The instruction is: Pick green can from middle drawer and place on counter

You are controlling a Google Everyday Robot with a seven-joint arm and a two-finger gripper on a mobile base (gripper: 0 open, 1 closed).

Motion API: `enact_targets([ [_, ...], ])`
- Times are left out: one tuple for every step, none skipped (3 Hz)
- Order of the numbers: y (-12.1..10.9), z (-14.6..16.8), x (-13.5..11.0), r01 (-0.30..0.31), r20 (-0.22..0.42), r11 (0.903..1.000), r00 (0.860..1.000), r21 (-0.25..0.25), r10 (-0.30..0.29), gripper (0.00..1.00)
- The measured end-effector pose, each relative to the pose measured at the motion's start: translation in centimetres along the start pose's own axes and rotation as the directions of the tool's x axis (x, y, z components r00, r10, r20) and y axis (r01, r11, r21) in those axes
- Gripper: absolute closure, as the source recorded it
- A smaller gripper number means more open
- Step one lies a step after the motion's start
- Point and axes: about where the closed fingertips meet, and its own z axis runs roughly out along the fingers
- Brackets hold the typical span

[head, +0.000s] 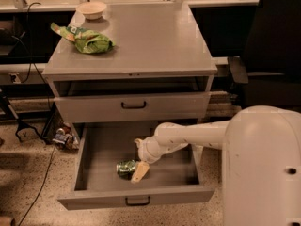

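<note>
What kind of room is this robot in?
Probably an office or lab: a grey drawer cabinet with a flat counter, a black office chair beside it, and a speckled floor. The gripper is down in the open middle drawer, beside the green can.

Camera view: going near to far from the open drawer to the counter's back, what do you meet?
Front of the open drawer → green can, with the gripper beside it inside that drawer → closed drawer → snack bag on the counter → bowl.

Dim warm light; gripper point(137, 172) in drawer point(101, 149)
</note>
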Motion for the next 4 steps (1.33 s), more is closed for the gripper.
enact_targets([
  [-0.5,2.5,-0.8,0.023,0.014,0.9997,1.000,0.000,-0.023,0.00],
  [0.4,5.9,-1.6,0.049,0.022,0.9982,0.999,-0.036,-0.048,0.00],
  [1.1,7.6,-1.7,0.059,0.025,0.9967,0.998,-0.056,-0.058,0.00],
  [2.0,8.4,-1.2,0.067,0.046,0.9947,0.997,-0.078,-0.064,0.18],
])
